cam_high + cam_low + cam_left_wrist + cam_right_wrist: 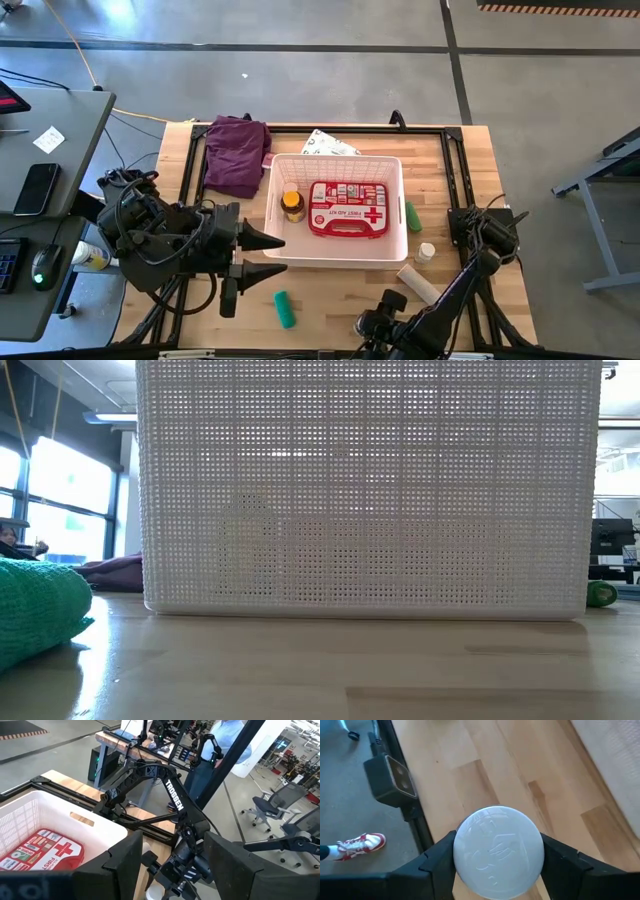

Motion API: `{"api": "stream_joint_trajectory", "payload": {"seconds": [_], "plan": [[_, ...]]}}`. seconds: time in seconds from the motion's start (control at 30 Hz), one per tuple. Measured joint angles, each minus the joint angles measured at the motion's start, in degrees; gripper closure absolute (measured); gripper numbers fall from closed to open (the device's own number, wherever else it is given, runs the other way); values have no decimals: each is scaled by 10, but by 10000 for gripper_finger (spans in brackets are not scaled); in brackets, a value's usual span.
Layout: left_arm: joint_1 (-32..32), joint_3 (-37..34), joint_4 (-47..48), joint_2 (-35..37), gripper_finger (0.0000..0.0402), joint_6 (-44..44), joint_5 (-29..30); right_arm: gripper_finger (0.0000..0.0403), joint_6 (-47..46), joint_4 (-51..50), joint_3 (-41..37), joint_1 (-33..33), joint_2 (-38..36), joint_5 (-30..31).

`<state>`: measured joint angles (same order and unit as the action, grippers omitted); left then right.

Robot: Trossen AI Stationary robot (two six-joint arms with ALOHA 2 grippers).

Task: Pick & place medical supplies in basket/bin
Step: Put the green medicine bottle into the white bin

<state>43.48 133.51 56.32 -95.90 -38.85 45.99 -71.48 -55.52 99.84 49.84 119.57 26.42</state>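
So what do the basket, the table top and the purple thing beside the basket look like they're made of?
Basket: white moulded plastic, matte, going by its fine perforated grid walls and cut-out handle. Table top: light wood in joined strips with visible grain, smooth, slightly sheened finish. Purple cloth: soft fabric, since it lies crumpled in folds.

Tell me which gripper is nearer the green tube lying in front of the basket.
Right. The left gripper hovers high above the table; the right gripper sits lower and closer to the green tube, its fingers around a white-capped bottle.
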Motion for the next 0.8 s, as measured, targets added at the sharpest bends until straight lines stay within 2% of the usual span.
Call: {"api": "stream_joint_trajectory", "payload": {"seconds": [0.43, 0.67, 0.8], "plan": [[0, 0, 14, 0, 156, 1, 2, 180, 15, -1, 20, 0, -6, -14], [0, 0, 14, 0, 156, 2, 2, 180, 24, -12, 21, -14, -51, 24], [0, 0, 17, 0, 156, 2, 2, 180, 56, 20, 21, -36, -86, 55]]}}
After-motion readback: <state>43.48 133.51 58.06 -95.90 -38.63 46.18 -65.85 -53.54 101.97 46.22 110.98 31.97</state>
